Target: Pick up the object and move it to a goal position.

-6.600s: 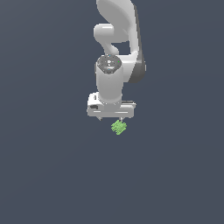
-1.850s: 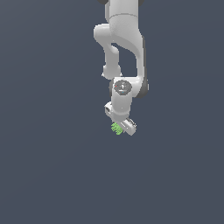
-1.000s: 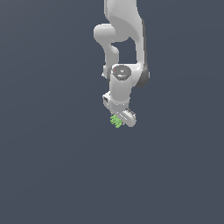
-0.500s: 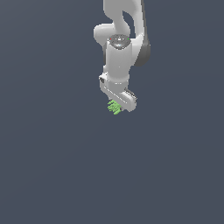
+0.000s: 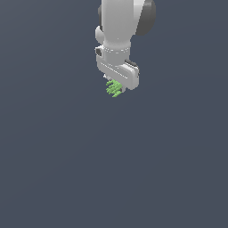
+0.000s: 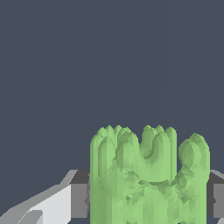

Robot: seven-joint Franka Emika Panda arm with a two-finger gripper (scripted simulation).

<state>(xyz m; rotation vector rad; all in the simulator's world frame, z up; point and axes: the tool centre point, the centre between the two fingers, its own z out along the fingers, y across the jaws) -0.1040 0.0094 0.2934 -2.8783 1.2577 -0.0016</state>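
Note:
The object (image 5: pixel 114 88) is a small bright green ridged lump with spiky ends, hanging just under the white hand of the arm in the exterior view. My gripper (image 5: pixel 115 86) is shut on it, high above the flat dark surface. In the wrist view the object (image 6: pixel 148 175) fills the space between the two fingers (image 6: pixel 78 199), with its rounded ridges sticking out past them. The fingertips themselves show on either side of the lump.
A plain dark grey-blue ground (image 5: pixel 111 169) fills both views. The white arm (image 5: pixel 120 26) comes down from the top of the exterior view. No other objects or goal marker show.
The arm has swung upward and turned, carrying the green object higher in the exterior view. The wrist has rotated since a second ago. The grip has stayed shut on the object.

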